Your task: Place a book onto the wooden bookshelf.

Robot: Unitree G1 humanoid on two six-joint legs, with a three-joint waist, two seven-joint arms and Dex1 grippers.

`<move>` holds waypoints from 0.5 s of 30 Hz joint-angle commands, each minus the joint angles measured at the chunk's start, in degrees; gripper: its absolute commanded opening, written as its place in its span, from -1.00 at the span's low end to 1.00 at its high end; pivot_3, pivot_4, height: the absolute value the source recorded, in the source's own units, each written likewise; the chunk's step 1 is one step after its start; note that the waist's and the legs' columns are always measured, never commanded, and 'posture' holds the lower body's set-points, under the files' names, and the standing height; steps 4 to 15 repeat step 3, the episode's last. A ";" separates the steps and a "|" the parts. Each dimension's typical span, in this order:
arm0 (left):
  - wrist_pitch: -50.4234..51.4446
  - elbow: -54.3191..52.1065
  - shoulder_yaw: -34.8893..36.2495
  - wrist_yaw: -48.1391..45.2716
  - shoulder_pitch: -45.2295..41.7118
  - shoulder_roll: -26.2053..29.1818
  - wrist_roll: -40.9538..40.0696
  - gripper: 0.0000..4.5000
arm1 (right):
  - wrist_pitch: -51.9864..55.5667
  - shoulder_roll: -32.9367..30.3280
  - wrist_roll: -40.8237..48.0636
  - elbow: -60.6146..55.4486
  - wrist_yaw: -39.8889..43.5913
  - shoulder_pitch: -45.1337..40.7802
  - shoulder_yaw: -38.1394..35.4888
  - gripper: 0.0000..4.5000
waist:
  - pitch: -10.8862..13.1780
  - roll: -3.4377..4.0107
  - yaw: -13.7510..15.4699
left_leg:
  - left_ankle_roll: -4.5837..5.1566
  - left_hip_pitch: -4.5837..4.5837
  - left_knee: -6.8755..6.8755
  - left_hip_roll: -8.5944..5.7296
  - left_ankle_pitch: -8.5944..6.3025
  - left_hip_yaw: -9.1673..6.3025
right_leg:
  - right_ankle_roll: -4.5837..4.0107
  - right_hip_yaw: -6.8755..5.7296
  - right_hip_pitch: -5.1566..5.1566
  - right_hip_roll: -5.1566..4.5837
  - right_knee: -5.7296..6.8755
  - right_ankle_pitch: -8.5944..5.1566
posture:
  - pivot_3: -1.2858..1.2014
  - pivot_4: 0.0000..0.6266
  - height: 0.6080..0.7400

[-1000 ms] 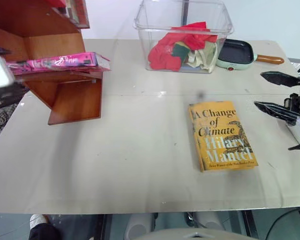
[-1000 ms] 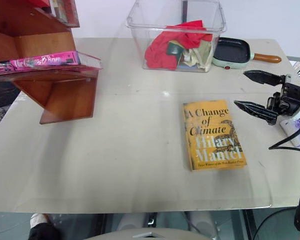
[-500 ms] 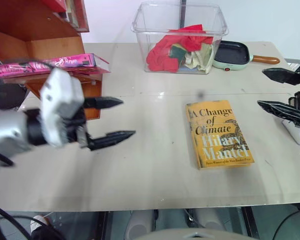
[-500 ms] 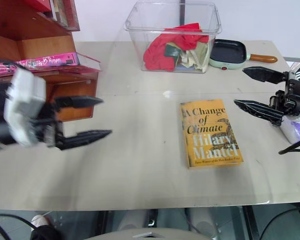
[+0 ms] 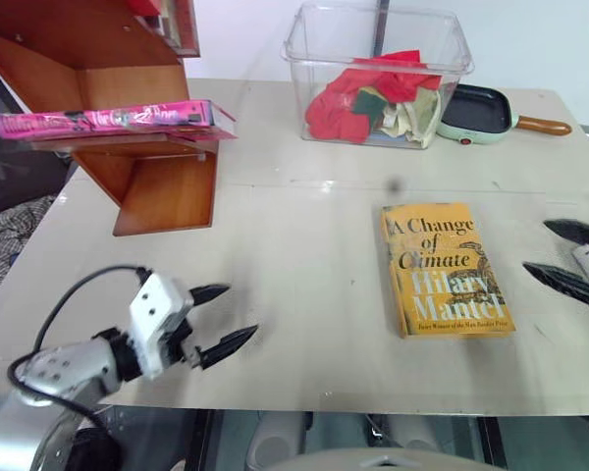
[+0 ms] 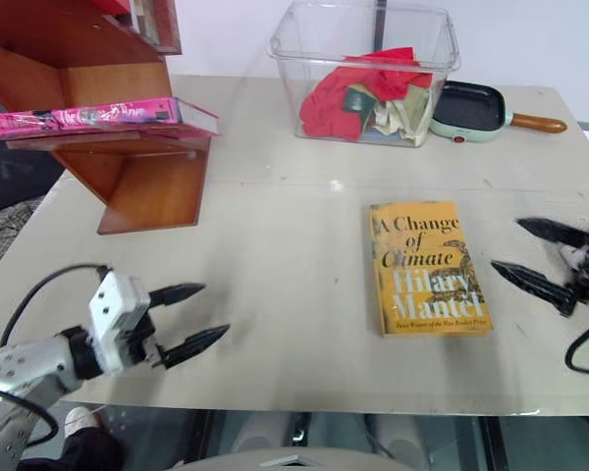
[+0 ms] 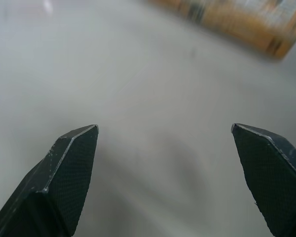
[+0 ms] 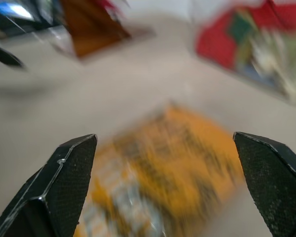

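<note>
Lowered, left hand (image 5: pixel 231 319) gapes; clear bin (image 5: pixel 314 49) holds red cloths (image 5: pixel 358 98).

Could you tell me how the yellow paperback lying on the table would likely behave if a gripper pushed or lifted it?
The yellow paperback lies flat on the smooth table, so it would probably slide rather than tip. Its soft cover may flex if lifted by one edge. It looks fairly thick, so moderately weighty.

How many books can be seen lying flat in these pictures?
2. The pink book lies on a ledge of the wooden bookshelf; the yellow book lies on the table. Higher shelves may hold more.
</note>
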 commanded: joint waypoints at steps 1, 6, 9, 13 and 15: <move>-4.37 2.69 1.82 -2.18 1.05 -0.81 1.13 0.97 | -4.36 0.68 -3.12 -0.55 0.31 3.72 -2.45 1.00 | -0.01 0.01 -0.17 | 0.00 0.03 0.00 0.01 0.00 0.03 | -0.17 0.00 0.01 0.02 0.00 -0.10 | 0.03 -0.52 1.00; -5.24 3.77 0.86 -2.63 0.39 -1.11 1.35 0.97 | -5.74 2.14 -3.98 -0.59 -0.97 4.41 -1.49 1.00 | -0.03 0.02 -0.32 | 0.00 0.11 0.00 0.09 0.01 0.13 | -0.18 0.05 0.02 0.10 0.02 -0.08 | 0.03 -0.52 1.00; -5.24 3.77 0.86 -2.63 0.39 -1.11 1.35 0.97 | -5.74 2.14 -3.98 -0.59 -0.97 4.41 -1.49 1.00 | -0.03 0.02 -0.32 | 0.00 0.11 0.00 0.09 0.01 0.13 | -0.18 0.05 0.02 0.10 0.02 -0.08 | 0.03 -0.52 1.00; -5.24 3.77 0.86 -2.63 0.39 -1.11 1.35 0.97 | -5.74 2.14 -3.98 -0.59 -0.97 4.41 -1.49 1.00 | -0.03 0.02 -0.32 | 0.00 0.11 0.00 0.09 0.01 0.13 | -0.18 0.05 0.02 0.10 0.02 -0.08 | 0.03 -0.52 1.00; -5.24 3.77 0.86 -2.63 0.39 -1.11 1.35 0.97 | -5.74 2.14 -3.98 -0.59 -0.97 4.41 -1.49 1.00 | -0.03 0.02 -0.32 | 0.00 0.11 0.00 0.09 0.01 0.13 | -0.18 0.05 0.02 0.10 0.02 -0.08 | 0.03 -0.52 1.00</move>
